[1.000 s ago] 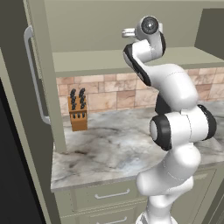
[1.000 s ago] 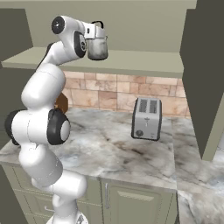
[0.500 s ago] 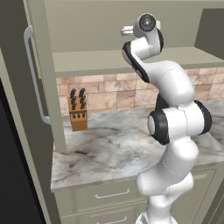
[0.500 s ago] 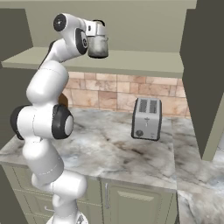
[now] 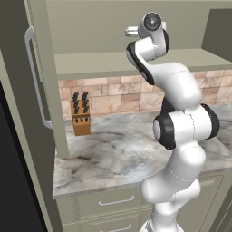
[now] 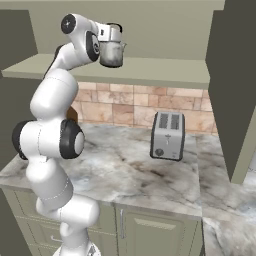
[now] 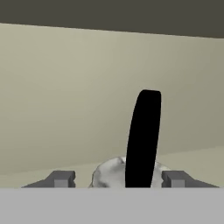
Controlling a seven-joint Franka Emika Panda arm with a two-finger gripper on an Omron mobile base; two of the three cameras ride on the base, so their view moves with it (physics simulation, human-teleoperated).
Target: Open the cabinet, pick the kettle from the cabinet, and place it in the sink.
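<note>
Kettle [image 6: 112, 52] between gripper [image 7: 118, 178] fingers, seemingly ungripped

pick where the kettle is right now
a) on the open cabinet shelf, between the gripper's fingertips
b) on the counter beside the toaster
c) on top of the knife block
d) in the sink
a: the kettle sits on the cabinet shelf with the gripper straddling its black handle, fingertips apart on either side.

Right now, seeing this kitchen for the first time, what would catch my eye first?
A big white robot arm reaching up into an open cabinet, its gripper around the black handle of a small silver kettle. On the marble counter below stand a toaster and a knife block.
</note>
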